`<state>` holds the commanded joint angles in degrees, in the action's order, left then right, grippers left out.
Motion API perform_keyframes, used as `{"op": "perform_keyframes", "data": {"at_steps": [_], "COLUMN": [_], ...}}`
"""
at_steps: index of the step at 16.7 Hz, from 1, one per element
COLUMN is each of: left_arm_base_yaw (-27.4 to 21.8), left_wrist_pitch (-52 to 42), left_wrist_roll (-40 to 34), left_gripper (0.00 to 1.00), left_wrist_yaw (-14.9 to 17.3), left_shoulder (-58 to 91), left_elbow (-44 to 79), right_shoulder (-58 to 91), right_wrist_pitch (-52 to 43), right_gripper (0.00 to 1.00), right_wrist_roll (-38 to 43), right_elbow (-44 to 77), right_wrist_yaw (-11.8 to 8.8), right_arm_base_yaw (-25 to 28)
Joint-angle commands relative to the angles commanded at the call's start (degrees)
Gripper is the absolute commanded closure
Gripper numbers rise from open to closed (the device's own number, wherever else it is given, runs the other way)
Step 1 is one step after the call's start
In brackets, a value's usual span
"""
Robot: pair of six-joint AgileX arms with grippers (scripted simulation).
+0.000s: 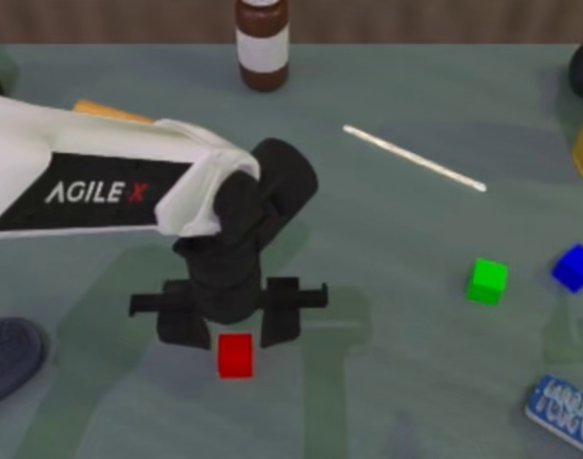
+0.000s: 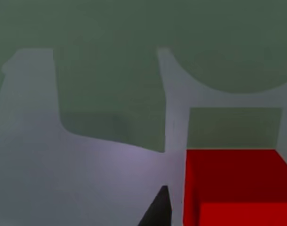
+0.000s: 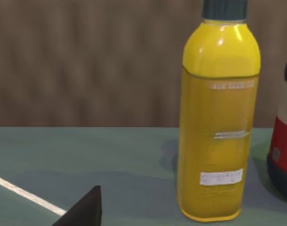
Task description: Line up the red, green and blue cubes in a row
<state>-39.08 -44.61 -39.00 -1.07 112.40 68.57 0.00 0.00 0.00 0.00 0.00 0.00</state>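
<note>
- Left gripper hangs low over the red cube, at lower centre of the surface. Jaws spread; the cube lies just in front of them, not between the pads as far as the top view shows.
- Left wrist view: red cube fills one corner, sitting on the surface, a dark fingertip just beside it. Nothing pinched.
- Green cube sits right of centre; blue cube close to it, nearer the right edge. These two are near each other and roughly level; the red one is well apart, to the left and slightly lower.
- Progress, my reading: no row yet. Green and blue might pass as a start of one, but red still needs carrying over. Whether red was just set down or is about to be picked up, I cannot tell.
- Right arm: not in the top view. Its wrist view faces a yellow bottle and shows only one dark fingertip, so its jaw state cannot be told.
- Clutter: brown bottle at the far edge, a thin white stick, a blue patterned pack at lower right.
- Cut off: a dark round thing at lower left, a dark object and a yellow one at the right edge, an orange sliver behind the left arm; none identifiable.
</note>
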Motion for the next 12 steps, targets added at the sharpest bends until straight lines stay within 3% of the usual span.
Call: {"op": "perform_keyframes", "data": {"at_steps": [2,3,12], "left_arm_base_yaw": [0.00,0.00,0.08], "left_wrist_pitch": [0.00,0.00,-0.20], "left_wrist_roll": [0.00,0.00,-0.01], "left_gripper": [0.02,0.00,0.00], "left_wrist_yaw": [0.00,0.00,-0.01], "left_shoulder": [0.00,0.00,-0.09], "left_elbow": [0.00,0.00,0.18], "right_shoulder": [0.00,0.00,0.00], "right_wrist_pitch": [0.00,0.00,0.00], "right_gripper": [0.00,0.00,0.00], "right_wrist_roll": [0.00,0.00,0.00], "right_elbow": [0.00,0.00,0.00], "right_wrist_yaw": [0.00,0.00,0.00], "right_arm_base_yaw": [0.00,0.00,0.00]}}
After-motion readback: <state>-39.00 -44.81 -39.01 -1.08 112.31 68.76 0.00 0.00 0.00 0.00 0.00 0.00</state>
